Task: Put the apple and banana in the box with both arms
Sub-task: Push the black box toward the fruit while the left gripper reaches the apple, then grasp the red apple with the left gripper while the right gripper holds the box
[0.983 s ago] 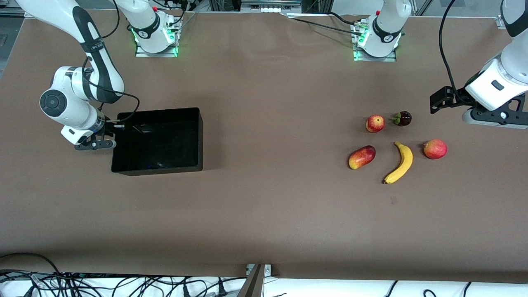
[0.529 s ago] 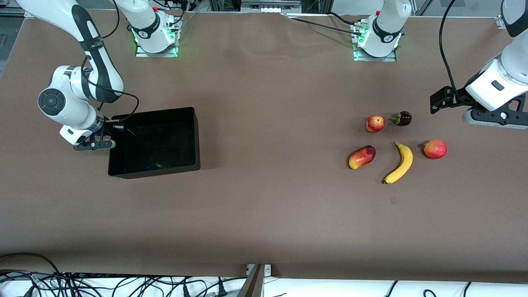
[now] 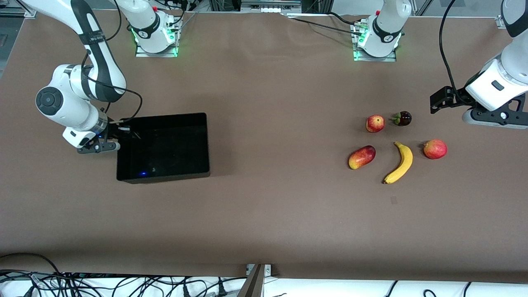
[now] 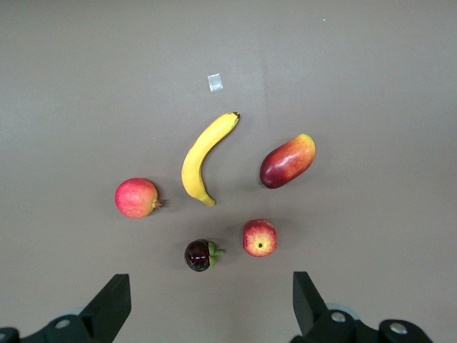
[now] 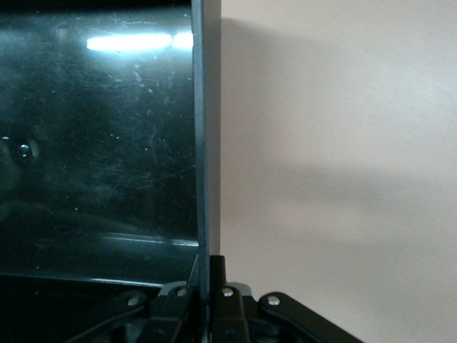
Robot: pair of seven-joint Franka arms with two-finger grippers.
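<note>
Front view: the right gripper (image 3: 108, 140) is clamped on the end wall of the box (image 3: 204, 144), at the rim, so the whole black bin hangs off 1 thin pinch with its bulk stretching away from the fingers toward the fruit. The left gripper (image 3: 441, 101) hangs with its jaws spread and empty over bare table at the left arm's end; this arm waits. The apple (image 3: 375, 123) lies just past a dark round fruit (image 3: 402, 118) from that gripper, and the banana (image 3: 400, 162) lies a little farther out, between a mango-like fruit (image 3: 361, 156) and a red round fruit (image 3: 434, 149). Left wrist view: all 5 fruits sit ahead of the open fingers (image 4: 108, 309), none touched; the apple (image 4: 259, 238) is close beside the dark fruit (image 4: 199, 255), so a descent here could nudge the wrong piece or roll the apple away. The banana (image 4: 203, 158) is curved and may pivot if caught off-centre. Right wrist view: the fingertips (image 5: 216, 275) close on the thin wall of the box (image 5: 203, 128). Judgement: a pinch at 1 edge gives little control over yaw; if dragged, the box could swing, catch on the table cover or slip free, and it sits well apart from the fruit.
</note>
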